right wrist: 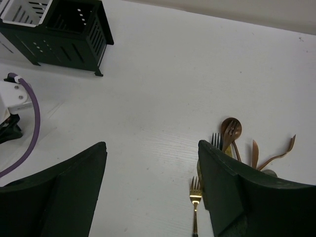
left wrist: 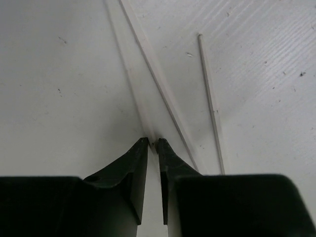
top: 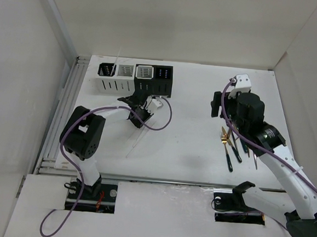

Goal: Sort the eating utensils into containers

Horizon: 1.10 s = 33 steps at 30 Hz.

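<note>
The step in hand looks like picking up a stick. The left gripper (left wrist: 153,143) is low over the table (top: 188,154), just in front of the row of slotted caddies (top: 134,81). Its dark, wedge-shaped fingers are drawn almost together, and they appear to pinch the end of a thin white stick (top: 135,144) that lies flat on the table. A finer, near-clear rod (left wrist: 210,98) lies just beside it. One stick of the same kind stands upright in the leftmost white caddy (top: 117,60), so the next move probably calls for lifting this one, tipping it on end and threading it into that narrow square opening. The stick is slim, smooth and likely springy, so it could twist in the grip. The right gripper (right wrist: 152,148) hovers with fingers wide apart and nothing between them, beside the heap of polished metal cutlery well right of the caddies: a gold fork (right wrist: 195,190), a round-bowled copper spoon (right wrist: 231,129) and dark-handled pieces.
</note>
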Available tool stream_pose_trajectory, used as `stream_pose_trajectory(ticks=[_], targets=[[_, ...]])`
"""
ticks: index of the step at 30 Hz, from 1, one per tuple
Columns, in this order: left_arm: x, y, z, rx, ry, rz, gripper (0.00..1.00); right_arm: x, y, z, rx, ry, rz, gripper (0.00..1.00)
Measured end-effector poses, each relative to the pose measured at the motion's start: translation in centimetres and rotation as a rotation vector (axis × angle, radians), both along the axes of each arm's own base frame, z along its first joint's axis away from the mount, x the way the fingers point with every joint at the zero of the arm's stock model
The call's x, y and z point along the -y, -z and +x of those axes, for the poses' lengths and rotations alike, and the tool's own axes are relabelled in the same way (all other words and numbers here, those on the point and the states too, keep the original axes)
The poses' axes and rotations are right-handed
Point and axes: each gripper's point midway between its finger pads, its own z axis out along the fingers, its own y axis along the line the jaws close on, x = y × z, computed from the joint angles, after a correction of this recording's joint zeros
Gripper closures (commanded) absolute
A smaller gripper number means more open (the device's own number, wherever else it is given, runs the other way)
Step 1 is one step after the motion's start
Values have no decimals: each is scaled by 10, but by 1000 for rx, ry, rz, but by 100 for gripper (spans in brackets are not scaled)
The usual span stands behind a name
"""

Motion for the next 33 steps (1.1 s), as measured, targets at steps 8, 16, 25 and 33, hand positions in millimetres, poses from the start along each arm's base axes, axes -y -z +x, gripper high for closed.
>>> stream_pose_trajectory(ticks=[8,16,25,33], targets=[[0,0,-6,-44,6,2,100,8,-5,-4,16,21,-12,22],[-16,-49,22,-3,-57,-38,100,1,-2,-1,9,-7,-16,25],[-42,-288,99,671,-148,-289,100,-26,21,27,-33,-64,-20,25],[-139,-362,180,1044,-412,-427,100,-58,51,63,-113,-129,-76,25]])
